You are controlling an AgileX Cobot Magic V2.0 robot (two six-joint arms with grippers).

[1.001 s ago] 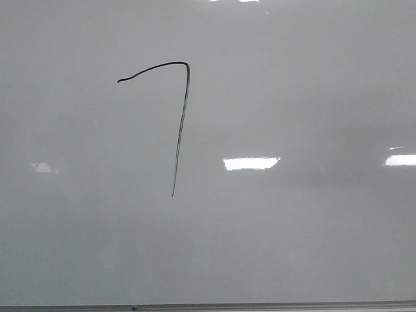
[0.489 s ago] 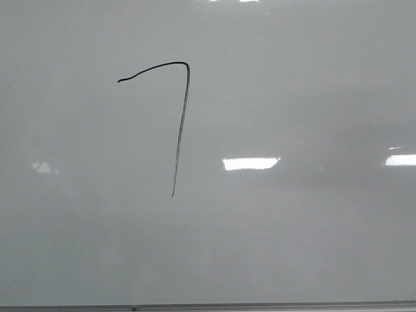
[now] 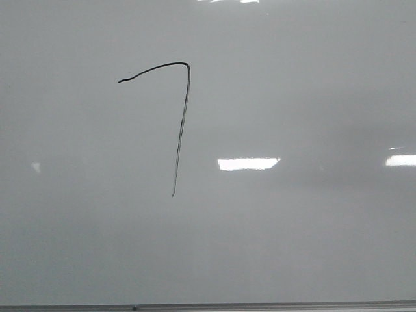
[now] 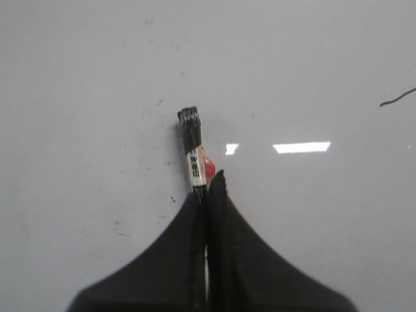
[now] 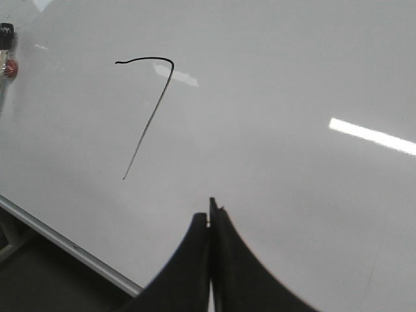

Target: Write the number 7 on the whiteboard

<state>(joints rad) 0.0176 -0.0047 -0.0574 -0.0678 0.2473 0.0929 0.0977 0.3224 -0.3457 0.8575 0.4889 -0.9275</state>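
A: What is showing on the whiteboard (image 3: 292, 247) in the front view?

B: One number 7 (image 3: 179, 130) is sitting in the upper left part of the board, a thin black line with a wavy top stroke, a rounded corner and a long downstroke. Three bright rectangular light reflections (image 3: 248, 164) are glaring off the surface, and the thin dark bottom edge (image 3: 208, 307) is running along the base. Nothing is covering the figure.

A: How are the two grippers doing?

B: The left gripper (image 4: 211, 179) is clenching one marker (image 4: 194, 146); its black end and white label are sticking out past the fingertips, held in front of the board. I cannot tell whether the end is touching the surface. A short piece of the black line is showing at the edge of that view. The right gripper (image 5: 211, 211) is pressed closed with nothing between its fingers, hanging in front of the board, apart from the 7.

A: Any containers?

B: I am seeing none.
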